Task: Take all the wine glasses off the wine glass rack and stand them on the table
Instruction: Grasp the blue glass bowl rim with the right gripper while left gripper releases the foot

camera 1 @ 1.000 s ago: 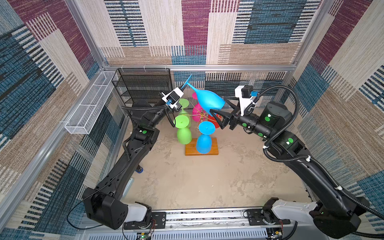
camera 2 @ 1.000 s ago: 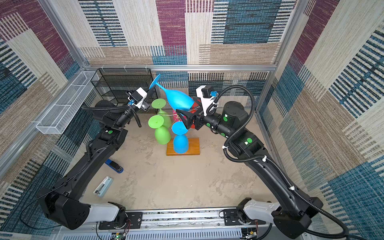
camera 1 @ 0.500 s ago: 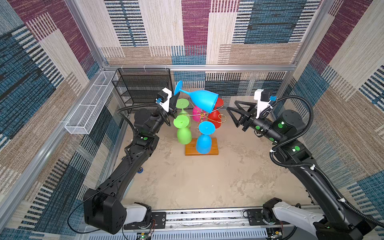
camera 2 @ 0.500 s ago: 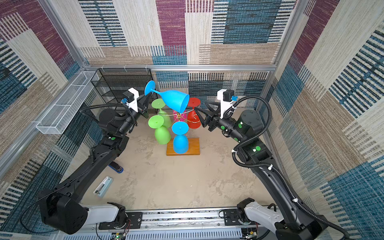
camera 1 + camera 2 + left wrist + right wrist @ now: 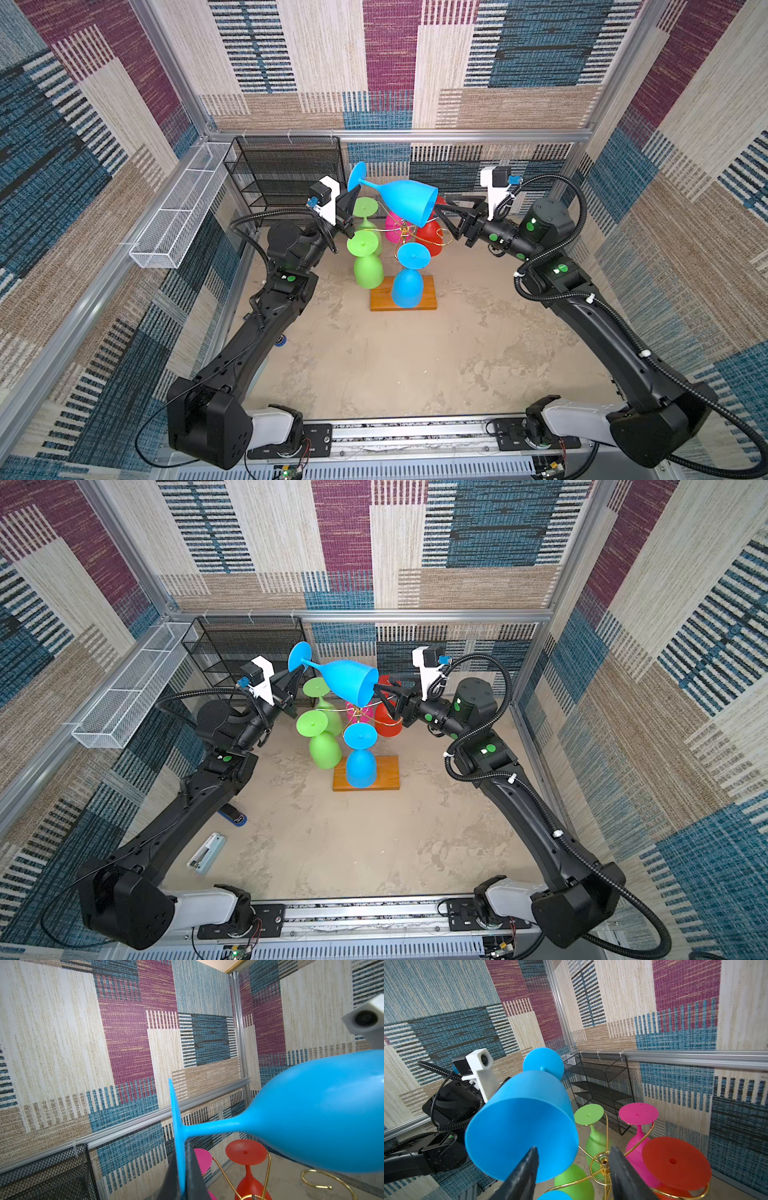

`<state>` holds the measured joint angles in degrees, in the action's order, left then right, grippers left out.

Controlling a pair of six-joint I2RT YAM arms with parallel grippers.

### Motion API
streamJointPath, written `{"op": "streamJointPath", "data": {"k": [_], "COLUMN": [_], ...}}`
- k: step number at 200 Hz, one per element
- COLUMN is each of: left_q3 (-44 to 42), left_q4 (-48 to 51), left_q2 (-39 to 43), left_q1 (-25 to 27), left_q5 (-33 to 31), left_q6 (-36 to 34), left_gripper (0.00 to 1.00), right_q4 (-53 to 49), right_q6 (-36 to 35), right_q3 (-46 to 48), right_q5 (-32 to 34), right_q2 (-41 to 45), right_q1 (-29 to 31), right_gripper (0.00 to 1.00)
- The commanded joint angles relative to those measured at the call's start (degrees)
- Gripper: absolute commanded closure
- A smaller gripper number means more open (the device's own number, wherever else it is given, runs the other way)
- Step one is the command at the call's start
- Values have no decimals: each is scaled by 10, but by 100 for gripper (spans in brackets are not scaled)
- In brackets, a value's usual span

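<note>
Left gripper (image 5: 182, 1155) clamps the foot of the bright blue plastic wine glass (image 5: 409, 201), tipped above the gold wire rack (image 5: 380, 299); right gripper (image 5: 573, 1148), jaws apart, seemingly straddles its rim.

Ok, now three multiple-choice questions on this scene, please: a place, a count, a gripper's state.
1. Where is the held blue glass? A) on the wooden base B) in the air over the rack, lying sideways C) in the white basket
2. How many glasses hang on the rack? A) three B) five C) seven
3. The left gripper is: A) open and empty B) shut on a rack arm C) shut on the held blue glass's foot

Answers:
1 B: both top views show it tipped above the arms.
2 B: two green glasses, a pink glass, a red glass, a hanging blue glass.
3 C: the left wrist view shows the foot pinched.
</note>
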<state>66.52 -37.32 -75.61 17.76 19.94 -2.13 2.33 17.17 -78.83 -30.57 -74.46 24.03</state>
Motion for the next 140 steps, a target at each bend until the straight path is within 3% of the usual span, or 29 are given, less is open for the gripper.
{"op": "streamJointPath", "data": {"k": [1, 62, 91, 107, 119, 140], "left_q3": [-1, 5, 8, 8, 8, 2], "left_q4": [-27, -22, -26, -30, -30, -34], "left_q2": [2, -4, -9, -12, -13, -6], "left_q1": [-1, -1, -1, -1, -1, -1], "left_q5": [10, 18, 20, 18, 17, 7], "left_q6": [19, 33, 48, 50, 51, 55], "left_gripper": [100, 100, 100, 100, 93, 62], "right_q4": [34, 59, 52, 50, 49, 42], "right_q6": [23, 50, 55, 60, 63, 59], "right_q3": [-15, -46, -50, -48, -49, -57], "right_q5": [-33, -83, -80, -75, -71, -51], "right_q2": [-20, -67, -73, -71, -68, -63], "right_q1": [1, 1, 2, 2, 2, 2], "right_gripper": [46, 73, 100, 100, 100, 100]}}
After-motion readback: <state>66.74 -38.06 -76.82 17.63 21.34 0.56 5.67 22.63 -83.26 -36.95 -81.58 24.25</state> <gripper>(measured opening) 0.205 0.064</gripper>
